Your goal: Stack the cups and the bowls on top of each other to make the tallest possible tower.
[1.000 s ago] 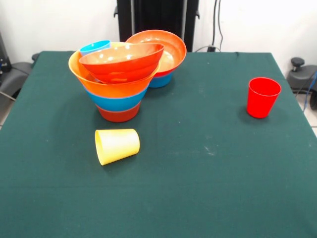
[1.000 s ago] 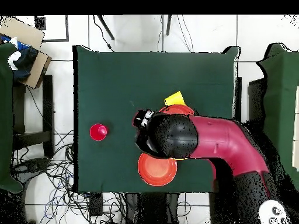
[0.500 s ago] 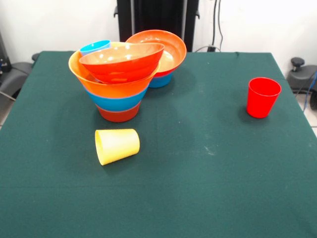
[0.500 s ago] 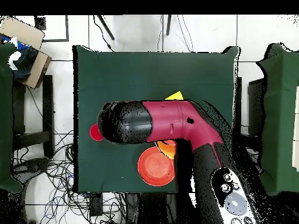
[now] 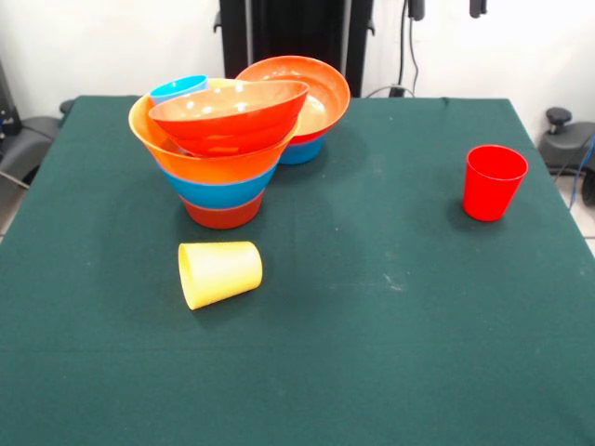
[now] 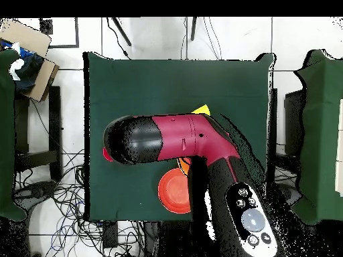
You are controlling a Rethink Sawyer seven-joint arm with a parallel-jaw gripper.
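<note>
- The tower (image 5: 223, 158) stood at the table's (image 5: 372, 372) far left in the front view: a red-orange bowl at the base, a blue bowl in it, the big orange bowl on that, and a shallow red-orange bowl (image 5: 229, 115) tilted on top.
- The blue cup (image 5: 178, 89) showed only its rim behind the tower; whether it sat in the pile or on the cloth could not be told.
- The yellow cup (image 5: 219, 273) lay on its side just in front of the tower, not yet stacked.
- A second pile (image 5: 302, 102), an orange bowl on a blue one, stood just behind and right of the tower, apart from it, by my judgement still to be merged.
- The red cup (image 5: 493, 182) stood upright, well apart at the right, also left to do.
- The gripper (image 5: 446, 8) showed only two dark tips at the top edge, set apart with nothing between them, so it looked open and empty.
- From overhead, the arm (image 6: 174, 139) covered most of the tower and nearly all of the red cup.
</note>
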